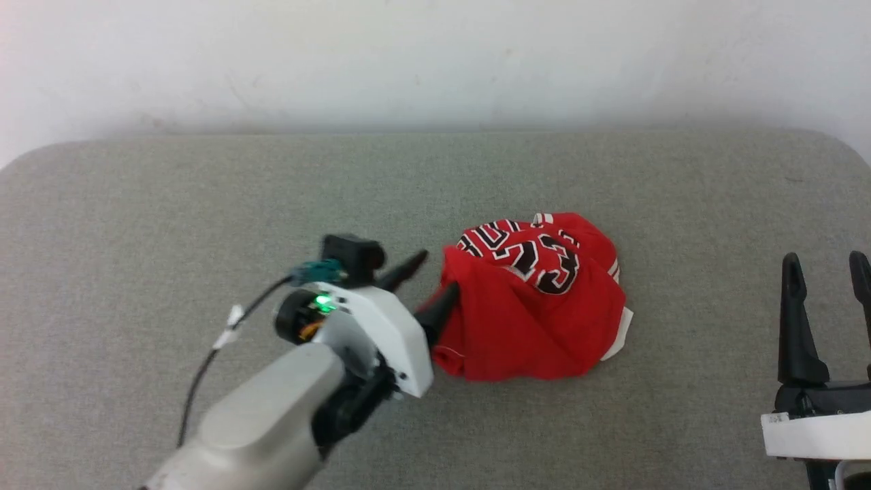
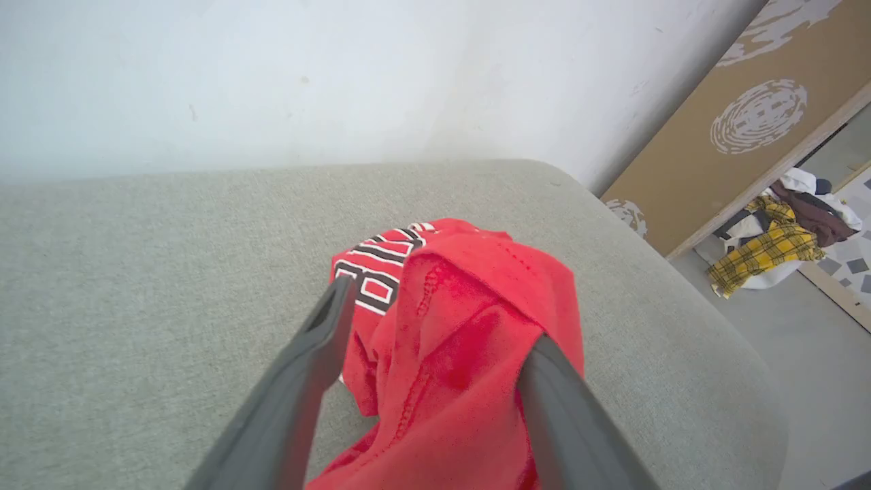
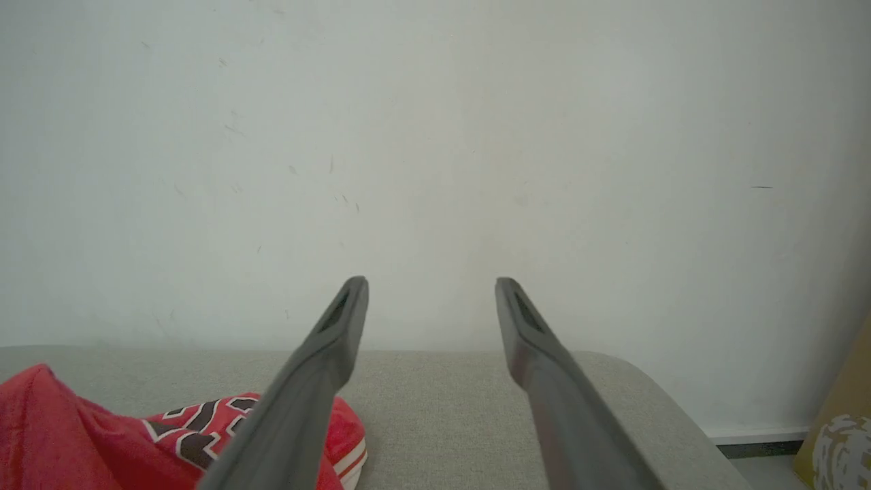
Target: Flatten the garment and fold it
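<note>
The garment (image 1: 537,306) lies crumpled in a heap on the grey padded table (image 1: 204,204), right of centre, black-and-white lettering on top and a bit of white sleeve at its right edge. My left gripper (image 1: 437,275) is open at the heap's left edge, its nearer finger touching the red cloth. In the left wrist view a raised red fold of the garment (image 2: 469,286) stands between the fingers of the left gripper (image 2: 439,313) and covers the right fingertip. My right gripper (image 1: 825,262) stands open at the lower right, apart from the garment. The right wrist view has the right gripper (image 3: 432,282) open over the table, the garment (image 3: 68,435) at lower left.
A white wall (image 1: 435,61) runs behind the table's far edge. In the left wrist view, past the table's rounded right corner, a brown board (image 2: 748,122) leans on the wall, and a pile of clothes (image 2: 782,238) lies on the floor.
</note>
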Robot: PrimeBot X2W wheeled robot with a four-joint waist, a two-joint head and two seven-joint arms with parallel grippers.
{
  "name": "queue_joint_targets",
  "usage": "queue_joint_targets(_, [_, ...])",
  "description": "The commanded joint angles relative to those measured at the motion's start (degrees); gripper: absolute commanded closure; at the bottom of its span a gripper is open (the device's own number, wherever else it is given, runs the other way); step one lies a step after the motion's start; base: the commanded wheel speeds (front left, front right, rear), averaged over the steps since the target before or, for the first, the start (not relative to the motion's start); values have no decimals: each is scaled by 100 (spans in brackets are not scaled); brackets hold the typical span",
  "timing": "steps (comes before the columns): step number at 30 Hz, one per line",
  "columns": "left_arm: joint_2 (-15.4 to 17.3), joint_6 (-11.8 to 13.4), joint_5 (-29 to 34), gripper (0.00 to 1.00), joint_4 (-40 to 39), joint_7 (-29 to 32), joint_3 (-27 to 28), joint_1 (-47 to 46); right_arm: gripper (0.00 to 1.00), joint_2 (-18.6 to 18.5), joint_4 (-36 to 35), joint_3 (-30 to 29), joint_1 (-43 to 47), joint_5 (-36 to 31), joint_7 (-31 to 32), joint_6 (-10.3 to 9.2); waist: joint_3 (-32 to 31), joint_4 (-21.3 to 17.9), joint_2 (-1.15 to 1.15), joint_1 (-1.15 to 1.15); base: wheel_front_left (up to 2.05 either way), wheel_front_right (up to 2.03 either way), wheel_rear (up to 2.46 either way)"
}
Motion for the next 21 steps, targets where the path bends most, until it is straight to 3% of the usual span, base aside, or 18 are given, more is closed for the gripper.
queue_joint_targets(1, [206, 96, 6, 0, -208, -122, 124, 132, 0, 2, 4, 4, -20, 53, 15, -4, -101, 57, 0, 0, 0, 0, 0])
queue_joint_targets(8, [1288, 896, 54, 0, -1717, -630, 608, 1062, 0, 2, -37, -39, 86, 80, 32, -4, -197, 122, 0, 0, 0, 0, 0])
queue_joint_targets(12, [1652, 1379, 117, 0, -2383, -954, 843, 1639, 0, 2, -60, -13, 109, 89, 31, -4, -166, 125, 0, 0, 0, 0, 0])
queue_joint_targets(16, [1679, 1642, 332, 0, -2823, -1212, 1223, 2051, 0, 2, -83, -14, 121, 106, 12, -4, -118, 127, 0, 0, 0, 0, 0])
queue_joint_targets(19, [1459, 1772, 967, 0, -3212, -1259, 1922, 2516, 0, 2, -101, -9, 142, 108, -1, -4, -59, 110, 0, 0, 0, 0, 0])
queue_joint_targets(21, [1120, 1767, 1553, 0, -3450, -1262, 2504, 2937, 0, 2, -95, -20, 153, 118, -11, -4, -27, 88, 0, 0, 0, 0, 0])
